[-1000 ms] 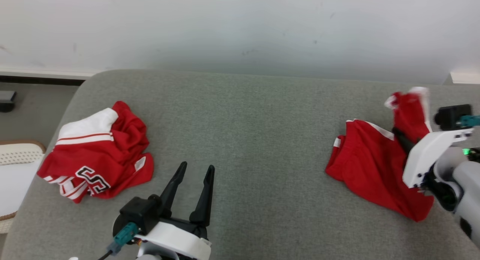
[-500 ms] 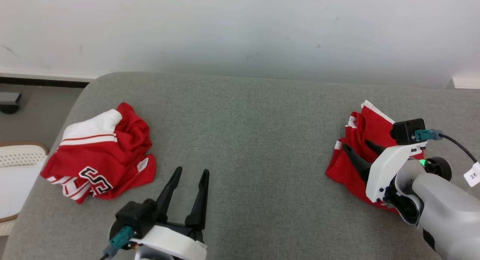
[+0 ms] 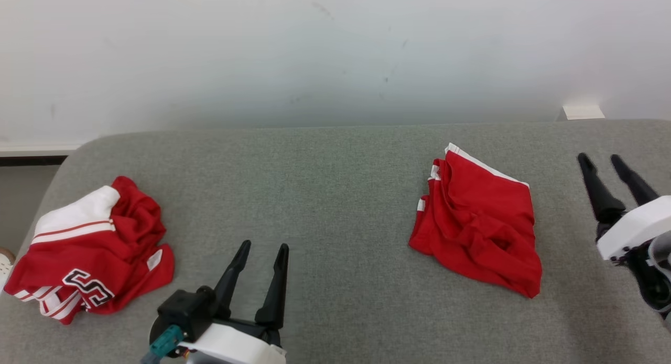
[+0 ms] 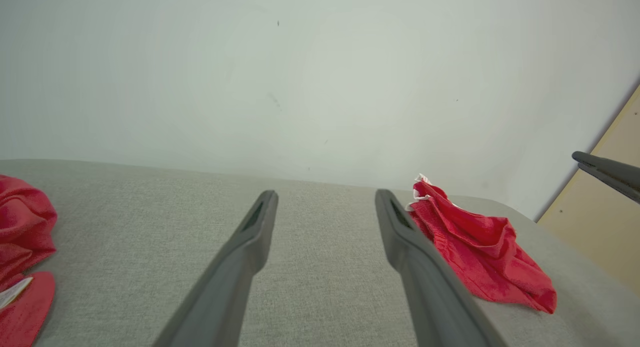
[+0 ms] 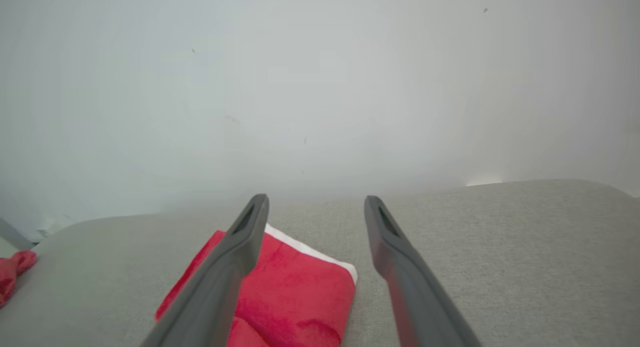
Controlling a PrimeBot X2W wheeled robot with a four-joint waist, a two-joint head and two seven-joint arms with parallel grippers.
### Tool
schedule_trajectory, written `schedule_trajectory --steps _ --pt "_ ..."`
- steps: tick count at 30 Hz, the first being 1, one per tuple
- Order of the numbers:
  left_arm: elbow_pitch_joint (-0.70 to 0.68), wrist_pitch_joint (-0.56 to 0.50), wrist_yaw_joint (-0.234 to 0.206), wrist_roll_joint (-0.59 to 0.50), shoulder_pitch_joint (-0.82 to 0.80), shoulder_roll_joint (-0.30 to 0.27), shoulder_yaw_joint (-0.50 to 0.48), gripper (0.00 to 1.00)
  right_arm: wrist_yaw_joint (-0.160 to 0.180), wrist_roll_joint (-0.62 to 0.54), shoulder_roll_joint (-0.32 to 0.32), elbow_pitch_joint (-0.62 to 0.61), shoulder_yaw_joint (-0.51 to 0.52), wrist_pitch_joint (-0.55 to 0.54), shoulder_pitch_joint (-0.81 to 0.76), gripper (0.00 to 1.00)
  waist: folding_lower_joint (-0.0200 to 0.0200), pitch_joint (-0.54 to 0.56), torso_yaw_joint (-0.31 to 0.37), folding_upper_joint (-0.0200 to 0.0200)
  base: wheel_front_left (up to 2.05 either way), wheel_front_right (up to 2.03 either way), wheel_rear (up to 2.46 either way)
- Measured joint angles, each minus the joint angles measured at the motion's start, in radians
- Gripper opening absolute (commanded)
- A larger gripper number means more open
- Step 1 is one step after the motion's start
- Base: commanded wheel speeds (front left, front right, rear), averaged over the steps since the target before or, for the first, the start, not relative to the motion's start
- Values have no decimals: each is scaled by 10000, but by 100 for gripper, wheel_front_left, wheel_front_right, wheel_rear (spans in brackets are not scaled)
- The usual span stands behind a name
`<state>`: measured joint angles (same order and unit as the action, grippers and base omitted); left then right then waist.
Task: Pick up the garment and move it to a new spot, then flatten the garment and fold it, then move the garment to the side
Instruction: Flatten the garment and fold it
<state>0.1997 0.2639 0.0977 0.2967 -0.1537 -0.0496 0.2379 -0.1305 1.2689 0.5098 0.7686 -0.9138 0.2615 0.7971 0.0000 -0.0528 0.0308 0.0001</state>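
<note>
The garment (image 3: pixel 479 225), red with white trim, lies loosely folded and rumpled on the right half of the grey padded surface (image 3: pixel 335 196). My right gripper (image 3: pixel 599 158) stands open to its right, apart from the cloth, with nothing between its fingers. In the right wrist view the garment (image 5: pixel 295 287) lies low and left behind the open right gripper (image 5: pixel 316 198). My left gripper (image 3: pixel 264 245) is open and empty near the front edge, left of centre. From the left wrist view the open left gripper (image 4: pixel 326 193) points at the wall, with the garment (image 4: pixel 480 252) to its right.
A second, crumpled red-and-white jersey (image 3: pixel 89 248) with a black number lies at the surface's left end, also visible as the jersey (image 4: pixel 22 227). A white wall (image 3: pixel 335 49) runs close behind. A beige panel (image 4: pixel 600 212) stands at the far right.
My right gripper opened, let go of the garment and drew back to the right. The garment dropped flat onto the surface. The head camera has also shifted. The left gripper stayed open.
</note>
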Motion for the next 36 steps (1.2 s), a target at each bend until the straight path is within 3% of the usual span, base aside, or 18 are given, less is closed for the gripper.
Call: schedule_trajectory --steps 4,10,11,12,13,18,23,31,36 --pt "-48 0 0 4 7 4 38 100 0 -966 130 84 1735 13 -662 100 0 -64 174 0 0 0 0" --pt "4 0 31 31 -50 6 190 100 0 -2491 -681 447 3338 12 -1475 100 0 -197 97 0 0 0 0" --pt "23 0 33 40 -63 8 224 100 0 -2658 -830 466 3503 12 -1550 94 0 -209 48 0 0 0 0" --pt "35 0 36 63 -76 8 245 100 0 -2782 -984 510 3649 12 -1616 38 0 -224 -11 0 0 0 0" --pt "46 0 44 127 -96 8 272 100 0 -2874 -1114 571 3733 12 -1663 0 0 -240 -76 0 0 0 0" --pt "88 0 40 251 -181 6 368 100 0 -3118 -1632 1463 3866 10 -1592 0 0 -317 -479 0 0 0 0" --pt "115 0 23 324 -236 6 441 100 0 -2836 -2098 2445 3963 -759 -1035 0 0 -381 -917 0 0 0 0" --pt "157 0 12 393 -274 8 543 100 0 -1208 -2276 2637 4130 -3718 -579 0 0 -500 -1453 0 0 0 0" --pt "178 0 -63 424 -257 6 550 100 0 -222 -2408 1806 4082 -5118 -1046 0 0 -452 -1602 0 0 0 0"
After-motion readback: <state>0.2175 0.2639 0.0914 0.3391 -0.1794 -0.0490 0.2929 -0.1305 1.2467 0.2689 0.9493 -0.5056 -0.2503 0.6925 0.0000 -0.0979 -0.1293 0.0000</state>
